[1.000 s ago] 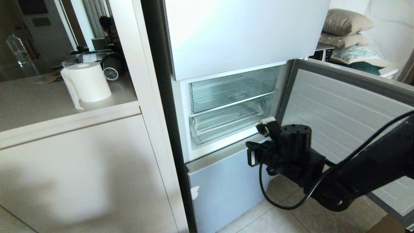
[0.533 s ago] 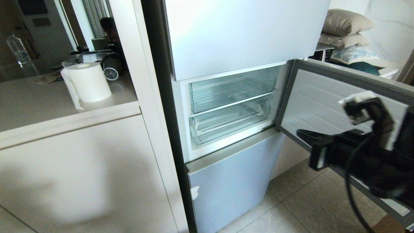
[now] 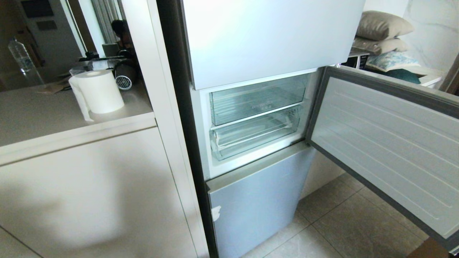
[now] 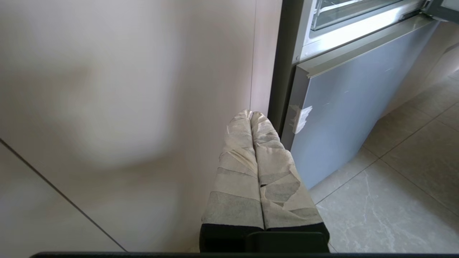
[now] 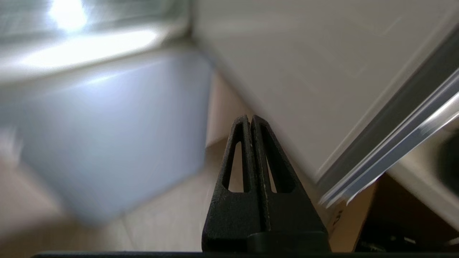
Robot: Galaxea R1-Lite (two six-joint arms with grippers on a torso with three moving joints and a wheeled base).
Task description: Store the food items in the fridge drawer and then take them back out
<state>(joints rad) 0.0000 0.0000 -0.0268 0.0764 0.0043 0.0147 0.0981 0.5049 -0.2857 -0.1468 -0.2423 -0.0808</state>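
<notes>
Showing the fridge drawer [image 3: 251, 134] pushed in beneath the clear bin [image 3: 256, 98], fridge door [image 3: 387, 143] open; left gripper [image 4: 251, 116] and right gripper [image 5: 250, 120] fingers closed, empty, low beside the fridge; food items unseen.

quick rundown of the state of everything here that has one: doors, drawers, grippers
middle fridge door: swung open
lower fridge door: shut
fridge drawer: pushed in, no food visible
clear bin: pushed in
left gripper: shut, empty
right gripper: shut, empty
</notes>
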